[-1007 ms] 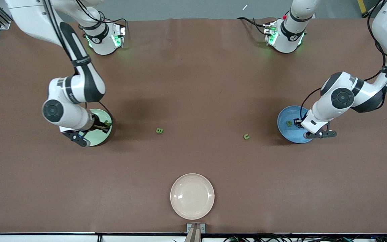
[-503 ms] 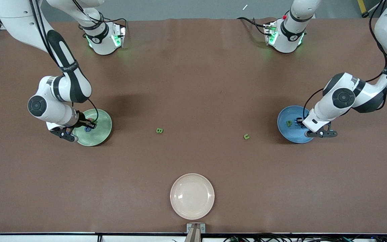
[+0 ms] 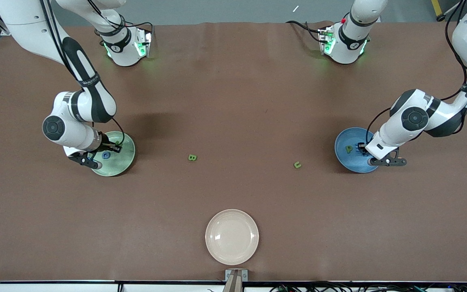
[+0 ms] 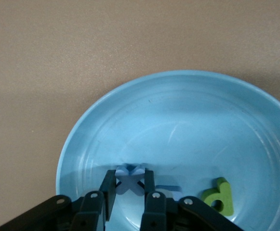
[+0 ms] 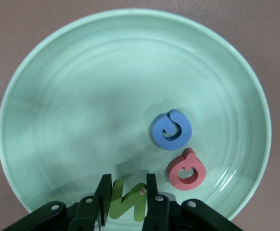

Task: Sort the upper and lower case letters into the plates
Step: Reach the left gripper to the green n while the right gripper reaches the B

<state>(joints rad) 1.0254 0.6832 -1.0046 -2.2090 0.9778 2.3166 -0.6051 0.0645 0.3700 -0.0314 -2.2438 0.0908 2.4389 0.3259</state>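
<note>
Sorting looks roughly half done: right gripper (image 5: 125, 197) is pinched on a green letter (image 5: 126, 200) over the green plate (image 3: 126, 160), left gripper (image 4: 129, 190) is opening around a blue letter (image 4: 128, 179) in the blue plate (image 3: 341, 156), while letters B (image 3: 192, 157) and u (image 3: 297, 164) are left at about 12 o'clock of the cream plate (image 3: 232, 237).

The pale green plate (image 3: 114, 154) sits at the middle left of the front view, flat on the brown counter (image 3: 233, 101). In the right wrist view it is round and shallow with faint rings; on it lie a blue curled letter (image 5: 171, 130) and, just beside it, a red one (image 5: 186, 170), with a green letter (image 5: 127, 201) at the frame's lower edge. The bright blue plate (image 3: 349, 150) sits at the middle right, also flat. It carries a green letter P (image 3: 349, 149) and, in the left wrist view, a pale blue X-shaped letter (image 4: 130, 179).
</note>
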